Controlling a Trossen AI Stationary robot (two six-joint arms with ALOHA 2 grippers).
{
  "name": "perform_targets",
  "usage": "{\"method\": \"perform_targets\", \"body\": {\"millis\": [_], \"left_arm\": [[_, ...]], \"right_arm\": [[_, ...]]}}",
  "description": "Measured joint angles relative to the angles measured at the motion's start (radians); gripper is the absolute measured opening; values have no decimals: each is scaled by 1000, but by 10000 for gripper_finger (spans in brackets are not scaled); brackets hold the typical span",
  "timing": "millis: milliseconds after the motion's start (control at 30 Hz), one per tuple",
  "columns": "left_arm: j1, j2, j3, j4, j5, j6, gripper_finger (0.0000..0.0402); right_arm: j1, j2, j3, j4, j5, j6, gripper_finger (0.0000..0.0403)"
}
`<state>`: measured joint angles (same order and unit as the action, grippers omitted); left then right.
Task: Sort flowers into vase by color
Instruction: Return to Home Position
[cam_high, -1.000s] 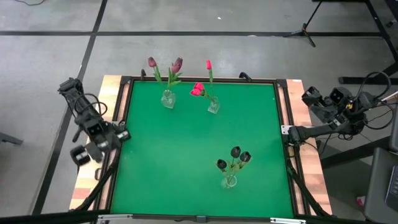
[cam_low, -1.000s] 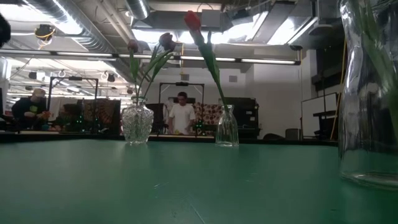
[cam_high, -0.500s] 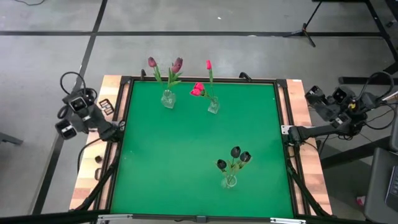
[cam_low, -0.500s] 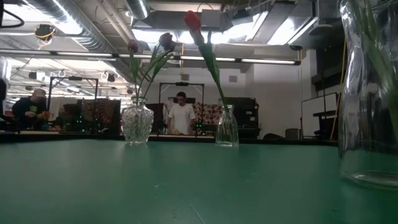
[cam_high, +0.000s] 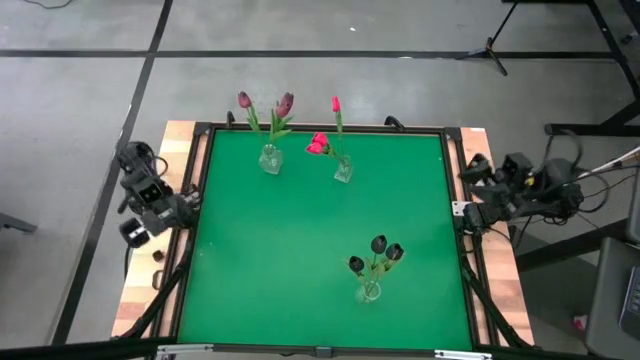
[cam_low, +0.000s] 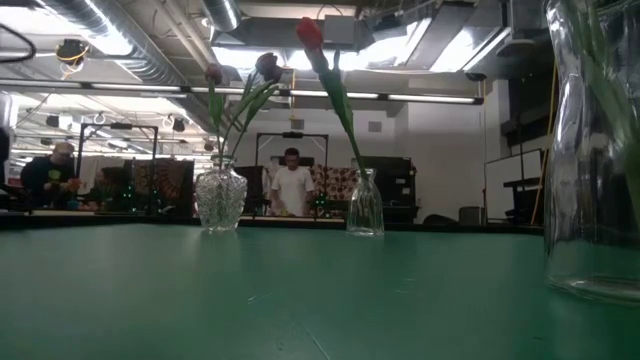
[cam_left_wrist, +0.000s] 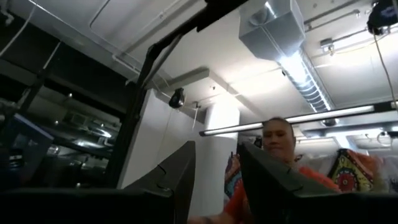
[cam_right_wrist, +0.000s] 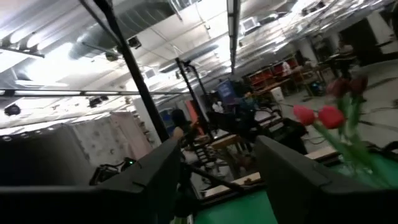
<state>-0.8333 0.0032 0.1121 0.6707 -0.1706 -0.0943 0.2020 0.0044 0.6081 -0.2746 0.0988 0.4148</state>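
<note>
The left arm (cam_high: 150, 200) sat folded at 9 o'clock, over the wooden border beside the green mat (cam_high: 300, 240). The left gripper (cam_left_wrist: 216, 146) pointed up at the ceiling, its fingers parted and grasping nothing; a person in an orange top (cam_left_wrist: 292, 180) showed beyond them.

At 11 o'clock on the mat, two dusky purple tulips (cam_high: 285, 103) stood in a rounded cut-glass vase (cam_low: 220, 198). Just beside it, at 12 o'clock, three bright pink tulips (cam_high: 318, 145) leaned out of a narrow clear vase (cam_low: 365, 205). Well apart from both, at 5 o'clock, three black tulips (cam_high: 379, 244) stood together in a third clear vase (cam_high: 370, 290).

The right arm (cam_high: 510, 185) rested at 3 o'clock, off the mat. The right gripper (cam_right_wrist: 217, 140) was released, fingers half open and empty, with the pink blooms to one side.

Behind the table, a person in a white shirt (cam_low: 292, 185) stood between the two far vases.
</note>
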Motion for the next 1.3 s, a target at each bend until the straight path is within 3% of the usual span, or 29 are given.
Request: {"method": "perform_targets", "body": {"millis": [133,433,933,1100,1300], "left_arm": [[0,0,-105,154,1,-2,123],[0,2,-105,122,-14,37,123],[0,3,-105,-478,-78,-40,125],[0,3,-105,-527,-73,-67,131],[0,3,-105,-584,-71,17,131]], "right_arm": [[0,0,-103,119,-5,-1,209],[0,-1,-263,231,-29,34,209],[0,-2,-480,229,-58,-21,209],[0,-2,-525,229,-64,-65,209],[0,3,-595,300,-71,-116,209]]}}
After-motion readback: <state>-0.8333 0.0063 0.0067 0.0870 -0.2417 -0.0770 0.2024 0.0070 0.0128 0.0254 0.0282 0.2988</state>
